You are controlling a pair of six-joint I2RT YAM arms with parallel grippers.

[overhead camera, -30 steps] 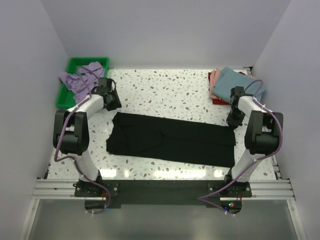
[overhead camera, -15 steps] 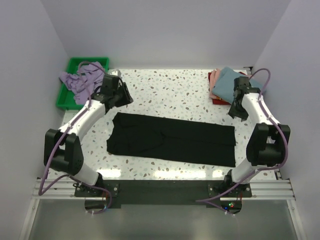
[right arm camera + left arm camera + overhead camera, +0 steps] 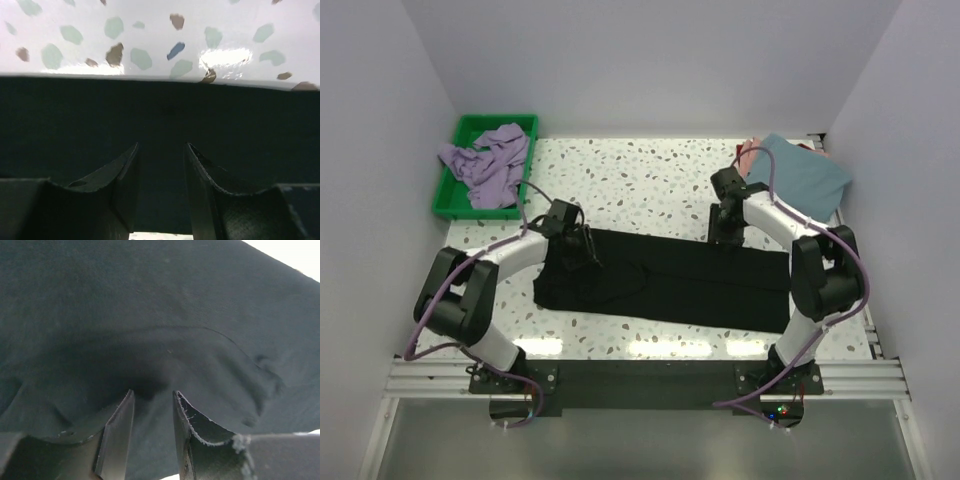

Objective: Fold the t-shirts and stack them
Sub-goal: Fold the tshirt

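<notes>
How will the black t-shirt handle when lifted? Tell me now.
Probably floppy: the black t-shirt lies flat with soft wrinkles by the left gripper, so it should sag between grip points. Likely light, since the cloth looks thin. Pushed across the glossy table, it would probably bunch rather than slide whole.

Black tee (image 3: 160,315) is running off the sides of both wrist views, so its full outline isn't showing. From the top, the teal-blue tee (image 3: 805,175) is burying the pink tee (image 3: 748,150) down to a sliver, and the left end effector (image 3: 586,250) tips are looking too tiny to read.
</notes>
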